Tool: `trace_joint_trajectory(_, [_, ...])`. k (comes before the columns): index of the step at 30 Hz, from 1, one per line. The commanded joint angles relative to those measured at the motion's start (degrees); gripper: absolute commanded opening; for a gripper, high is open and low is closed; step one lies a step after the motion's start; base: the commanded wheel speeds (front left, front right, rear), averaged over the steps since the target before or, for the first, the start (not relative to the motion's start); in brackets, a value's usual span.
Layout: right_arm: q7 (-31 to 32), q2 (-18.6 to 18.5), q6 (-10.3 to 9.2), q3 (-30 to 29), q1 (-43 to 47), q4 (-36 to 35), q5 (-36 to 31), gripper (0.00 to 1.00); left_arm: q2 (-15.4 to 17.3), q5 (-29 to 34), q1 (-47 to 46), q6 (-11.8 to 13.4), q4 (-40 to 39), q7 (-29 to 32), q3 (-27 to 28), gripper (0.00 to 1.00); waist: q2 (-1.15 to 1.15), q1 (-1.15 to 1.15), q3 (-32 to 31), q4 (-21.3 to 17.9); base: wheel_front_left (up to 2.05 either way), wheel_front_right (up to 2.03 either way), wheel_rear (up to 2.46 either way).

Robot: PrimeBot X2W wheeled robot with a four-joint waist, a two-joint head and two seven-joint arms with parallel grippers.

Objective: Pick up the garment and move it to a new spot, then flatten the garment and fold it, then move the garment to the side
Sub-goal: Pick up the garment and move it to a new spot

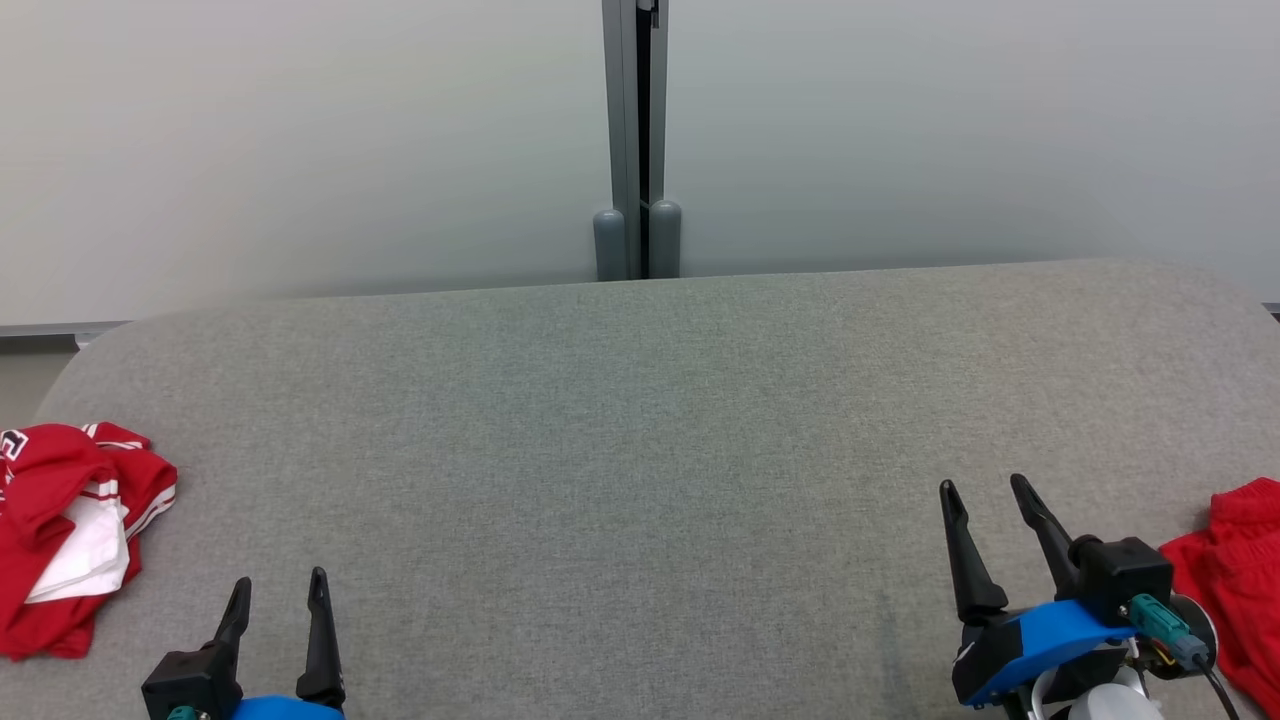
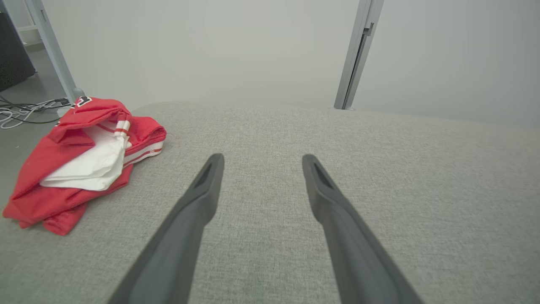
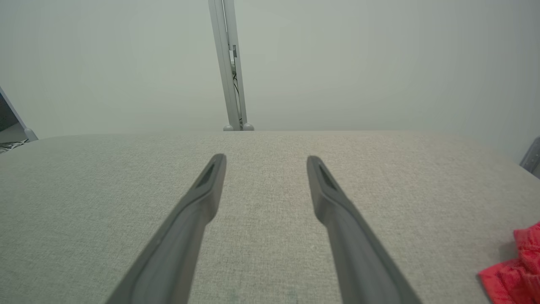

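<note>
The left gripper (image 1: 280,585) and the right gripper (image 1: 982,485) both hover low over the table (image 1: 640,420), each with its two dark fingers spread apart and nothing between them. They point toward the far edge. The left one is at the near left corner, the right one at the near right and a little further forward.

The table is wide, covered in grey cloth, and its whole middle is bare. Behind it are a pale wall and a grey post (image 1: 635,150).

There are two garments, well apart, one at each end. The bigger heap is the red-and-white garment (image 1: 50,500) at the left edge. It is crumpled, with a white part showing in the red folds, and it lies beside the left gripper, not touching it. In the left wrist view it lies to the left of the fingers. The red garment (image 1: 1240,580) lies bunched at the right edge, just beside the right gripper's wrist and partly cut off by the picture's edge.

I judge that the first step, the pick-up, is in hand but not yet begun, because neither garment is held or flattened. I cannot tell which garment is meant. The next move calls for one gripper to turn outward to the heap on its own side, come down on a raised fold, close on it and carry it to the bare middle. The cloth is soft, so a shallow pinch may slip.
</note>
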Motion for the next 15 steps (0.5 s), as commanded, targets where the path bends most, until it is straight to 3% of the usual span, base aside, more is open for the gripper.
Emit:
trace_joint_trajectory(1, [-0.01, -0.27, 0.0, -0.06, 0.6, -0.11, 0.33, 1.0, -0.16, 0.21, 0.58, 0.16, -0.22, -0.14, 0.11, 1.0, 0.0, 0.0, -0.04, 0.06, 0.0, 0.0, 0.0])
trace_joint_trajectory(7, [-0.01, -0.24, 0.0, 0.41, 1.19, 0.12, 0.36, 1.0, -0.35, 0.34, -0.07, 0.16, -0.42, -0.13, -0.14, 1.0, 0.0, 0.0, 0.28, 2.72, 0.0, 0.0, 0.0])
trace_joint_trajectory(15, [-0.01, -0.23, 0.0, 3.1, 1.11, 0.66, 2.32, 1.0, 0.58, -0.15, -0.63, 0.16, 0.03, -0.13, 0.7, 1.0, 0.0, 0.0, 1.1, 11.64, 0.0, 0.0, 0.0])
